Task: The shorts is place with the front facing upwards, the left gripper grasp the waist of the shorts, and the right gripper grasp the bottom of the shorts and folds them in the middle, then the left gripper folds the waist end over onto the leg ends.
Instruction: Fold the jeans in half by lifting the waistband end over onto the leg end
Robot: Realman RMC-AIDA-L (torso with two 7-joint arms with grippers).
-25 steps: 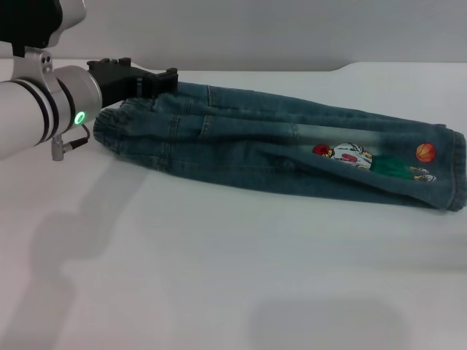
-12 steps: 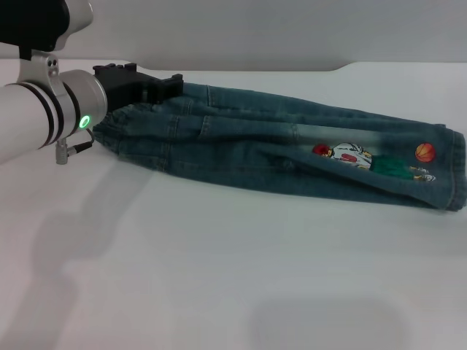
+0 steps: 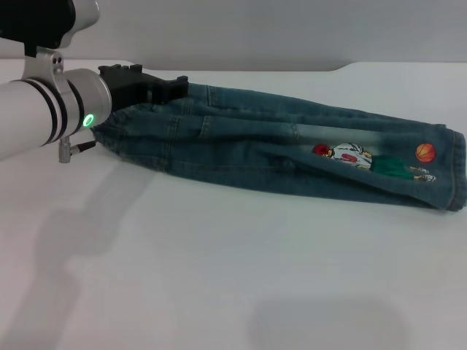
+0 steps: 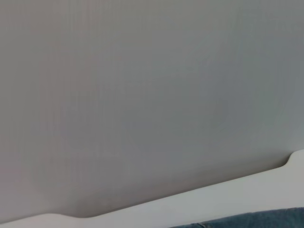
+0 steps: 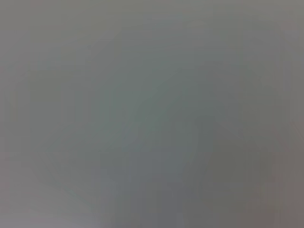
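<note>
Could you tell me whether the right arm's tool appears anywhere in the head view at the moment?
No, only the left tool shows, at the waist end of the shorts on the table.

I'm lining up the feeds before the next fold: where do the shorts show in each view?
Head view: the shorts stretch across the table, their left end under the left gripper, print near the right end.
Left wrist view: only a strip of denim at the lower edge.
Right wrist view: not in it.
Shared landmark: the table's notched far edge.
</note>
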